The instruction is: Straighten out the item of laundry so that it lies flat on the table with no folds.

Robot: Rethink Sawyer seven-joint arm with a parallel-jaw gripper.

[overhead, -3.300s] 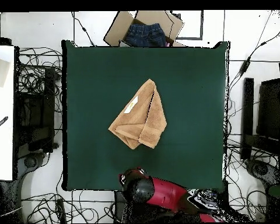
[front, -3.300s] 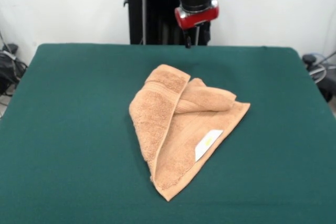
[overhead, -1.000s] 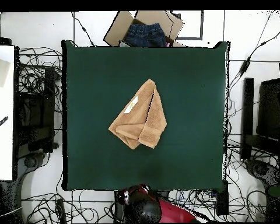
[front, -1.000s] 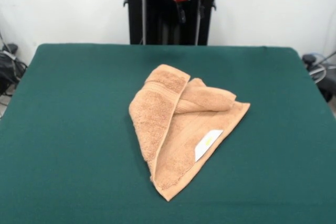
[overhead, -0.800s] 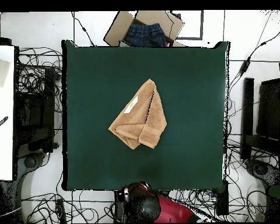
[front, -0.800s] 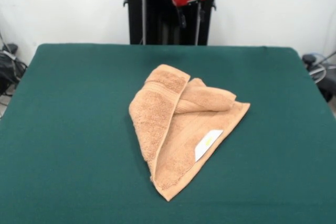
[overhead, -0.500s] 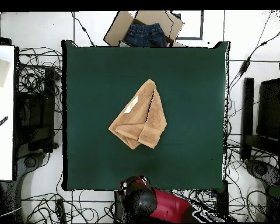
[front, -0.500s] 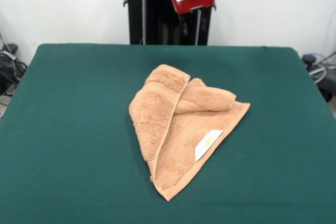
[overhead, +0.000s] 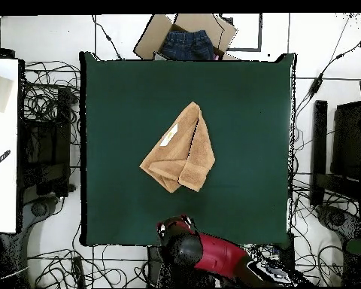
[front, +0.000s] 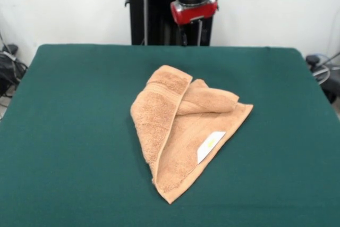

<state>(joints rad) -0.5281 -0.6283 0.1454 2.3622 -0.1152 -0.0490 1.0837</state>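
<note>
Towel (front: 183,126) folded mid-table (front: 64,131); tool (front: 190,35) above towel's far edge, grip state unclear. I'd pinch the top flap's corner, peel outward.

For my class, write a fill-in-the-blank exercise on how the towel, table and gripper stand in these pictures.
1. The towel lies ____ on the table, not flat.
2. The white label faces ____.
3. The gripper hangs over the table's far ____, not touching the towel.
4. In the overhead view, an open box beyond the table holds something ____ in colour.

Missing words: folded; up; edge; blue
</note>
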